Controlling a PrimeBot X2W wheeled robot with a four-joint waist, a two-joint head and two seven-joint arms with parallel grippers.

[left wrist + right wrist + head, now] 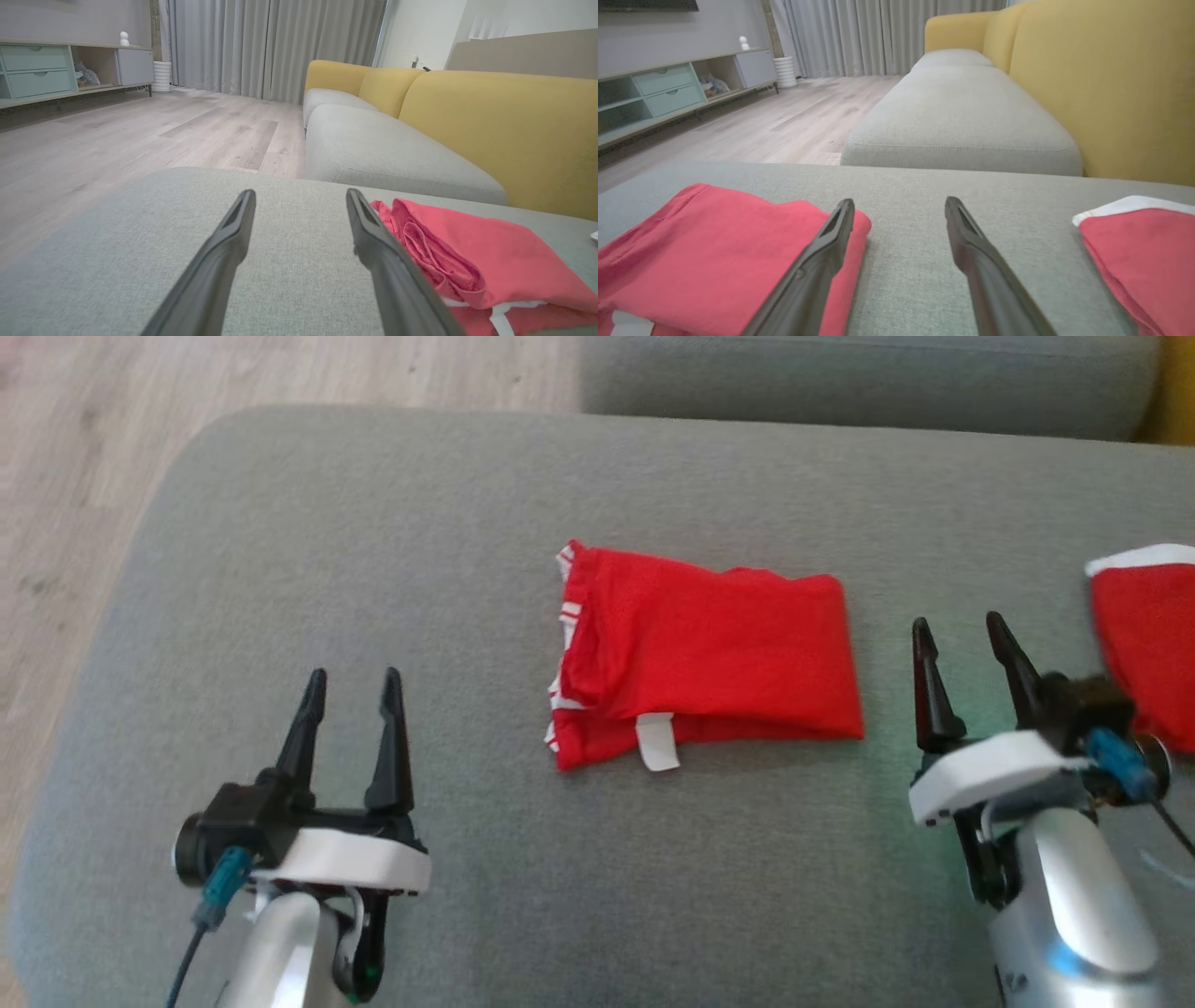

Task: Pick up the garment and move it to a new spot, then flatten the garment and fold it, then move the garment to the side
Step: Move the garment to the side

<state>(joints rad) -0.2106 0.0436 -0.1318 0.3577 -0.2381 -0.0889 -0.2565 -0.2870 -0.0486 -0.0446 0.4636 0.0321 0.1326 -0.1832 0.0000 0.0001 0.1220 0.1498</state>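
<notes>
A red garment [709, 663] with white trim and a white tag lies folded in a rough rectangle at the middle of the grey cushion [467, 551]. To its left, apart from it, my left gripper [355, 686] stands open and empty above the cushion. My right gripper [962, 635] is open and empty just right of the garment's right edge. In the left wrist view the garment [486, 261] lies right of that gripper [301, 198]. The right wrist view has the garment [719, 252] on the left, partly behind the left finger of that gripper [899, 207].
A second red garment [1148, 635] with a white band lies at the cushion's right edge, seen also in the right wrist view [1143, 252]. Beyond are another grey seat cushion [387, 149], yellow backrests [504, 126], wooden floor [84, 476] on the left, and a low cabinet [56, 70].
</notes>
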